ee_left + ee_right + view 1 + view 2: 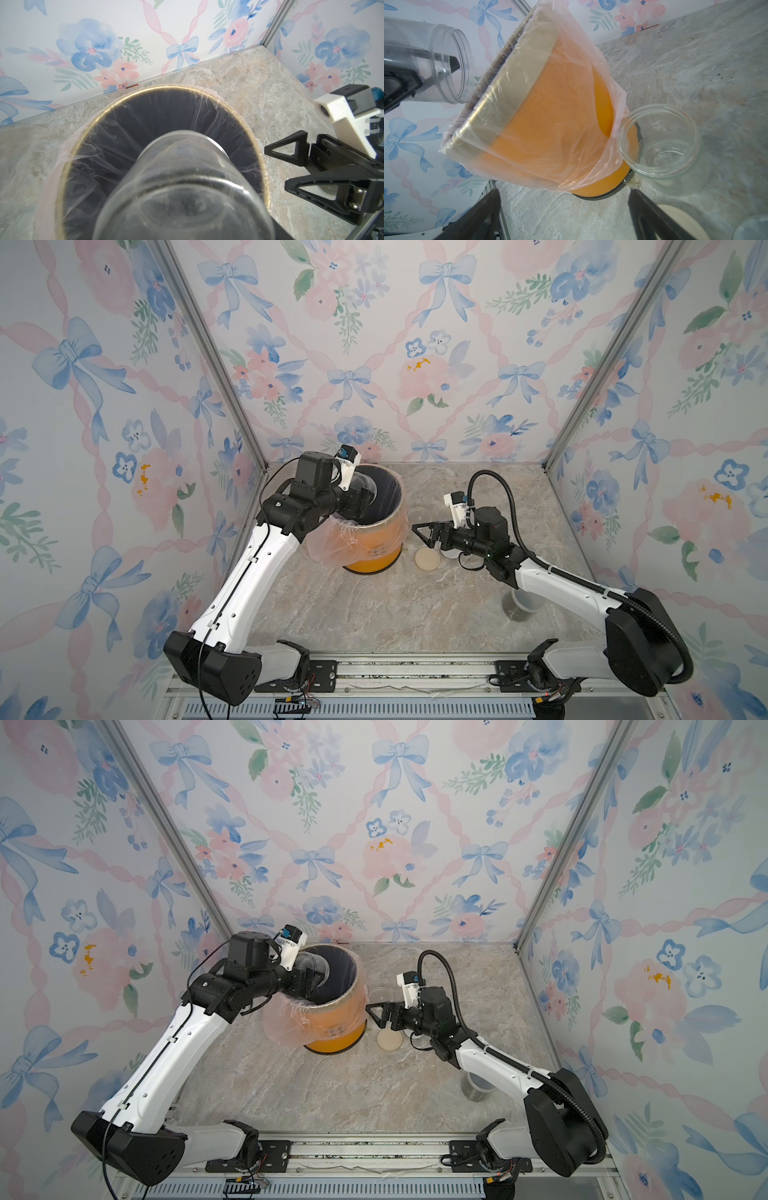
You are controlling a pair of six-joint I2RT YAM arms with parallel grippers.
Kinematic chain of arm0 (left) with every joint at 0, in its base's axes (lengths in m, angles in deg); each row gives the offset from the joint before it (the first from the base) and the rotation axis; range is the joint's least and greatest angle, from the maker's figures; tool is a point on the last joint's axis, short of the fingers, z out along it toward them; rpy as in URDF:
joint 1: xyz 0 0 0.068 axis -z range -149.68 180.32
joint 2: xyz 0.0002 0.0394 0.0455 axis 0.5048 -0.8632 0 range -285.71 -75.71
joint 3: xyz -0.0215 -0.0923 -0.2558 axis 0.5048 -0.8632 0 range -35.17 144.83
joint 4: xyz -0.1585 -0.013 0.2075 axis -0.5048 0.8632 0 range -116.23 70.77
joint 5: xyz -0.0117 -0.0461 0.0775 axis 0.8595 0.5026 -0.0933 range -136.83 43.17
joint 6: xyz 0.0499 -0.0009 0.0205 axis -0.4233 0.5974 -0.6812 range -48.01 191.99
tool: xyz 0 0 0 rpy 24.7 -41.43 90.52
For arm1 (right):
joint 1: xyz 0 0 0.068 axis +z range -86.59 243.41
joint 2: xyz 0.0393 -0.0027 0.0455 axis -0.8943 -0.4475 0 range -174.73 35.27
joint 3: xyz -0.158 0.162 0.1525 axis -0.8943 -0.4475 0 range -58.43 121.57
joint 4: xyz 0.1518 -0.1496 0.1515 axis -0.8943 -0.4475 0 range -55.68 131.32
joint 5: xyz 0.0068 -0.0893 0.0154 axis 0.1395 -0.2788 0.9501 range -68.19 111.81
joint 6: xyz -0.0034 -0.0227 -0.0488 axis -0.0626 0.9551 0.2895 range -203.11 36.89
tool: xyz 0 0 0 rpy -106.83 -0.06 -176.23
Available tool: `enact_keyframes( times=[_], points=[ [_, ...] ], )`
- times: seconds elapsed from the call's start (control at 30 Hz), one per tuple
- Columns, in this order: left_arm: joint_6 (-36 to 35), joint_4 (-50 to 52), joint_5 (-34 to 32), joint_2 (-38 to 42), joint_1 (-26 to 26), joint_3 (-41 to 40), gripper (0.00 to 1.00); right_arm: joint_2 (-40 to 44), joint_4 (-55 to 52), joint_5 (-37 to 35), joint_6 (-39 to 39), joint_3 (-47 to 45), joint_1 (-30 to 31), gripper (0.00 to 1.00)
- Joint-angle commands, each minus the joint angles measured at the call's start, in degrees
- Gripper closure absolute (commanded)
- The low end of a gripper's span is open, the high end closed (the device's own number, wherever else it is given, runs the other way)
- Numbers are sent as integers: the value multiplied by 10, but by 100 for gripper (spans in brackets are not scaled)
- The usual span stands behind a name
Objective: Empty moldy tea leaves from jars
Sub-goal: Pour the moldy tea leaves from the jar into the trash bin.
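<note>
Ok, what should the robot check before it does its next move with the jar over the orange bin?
1. The left end effector is shut on the tipped jar: ok.
2. The tipped jar's mouth is over the bin opening: ok.
3. The tipped jar is fully emptied: cannot tell.
4. The right end effector is open, clear of the bin: ok.
5. The empty glass jar stands upright beside the bin: ok.
6. The third jar is emptied: not ok, dark tea leaves show inside.
</note>
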Motion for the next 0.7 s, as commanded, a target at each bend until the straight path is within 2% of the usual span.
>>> enact_keyframes(
  times=[0.0,0.03,0.07,0.1,0.13,0.17,0.2,0.23,0.3,0.33,0.4,0.43,0.47,0.5,0.57,0.6,0.63,0.67],
  points=[
    [-5,-12,-9,15,9,-13,40,2,21,5,-3,-12,-3,3],
    [10,-21,39,18,-10,-22,39,3,21,5,-3,-13,-3,3],
    [10,-22,15,16,-4,-22,41,5,20,4,-3,-13,-3,3],
    [-14,-12,-77,9,29,-15,41,7,20,2,-3,-14,-3,3],
    [-31,-3,-123,3,51,-12,40,9,21,1,-3,-15,-3,3],
    [-26,4,-91,-2,43,-9,40,11,20,1,-3,-16,-3,3],
    [-11,2,-32,-2,23,-11,40,12,20,0,-3,-15,-3,3],
    [-9,3,-39,-7,22,-8,40,13,19,0,-3,-15,-3,3],
    [-49,26,-190,-28,78,4,40,12,21,-1,-3,-16,-3,3],
    [-45,36,-179,-38,76,12,40,10,21,-1,-3,-16,-3,3],
    [-8,32,-37,-39,22,13,40,6,22,-1,-3,-15,-3,3],
    [-11,36,-51,-45,22,17,40,6,24,-3,-3,-17,-3,3],
    [-22,48,-104,-54,38,23,40,6,29,-5,-18,-19,-3,3],
    [-25,56,-117,-61,45,30,40,7,30,-6,-20,-21,-4,3],
    [-8,55,-9,-62,15,31,40,7,30,-6,-20,-20,-5,3],
    [-8,58,-32,-65,18,37,40,8,31,-7,-21,-22,-5,3],
    [-21,64,-104,-70,36,42,39,7,33,-9,-22,-23,-5,3],
    [-28,68,-120,-75,44,46,39,7,36,-9,-23,-24,-5,3]
  ],
)
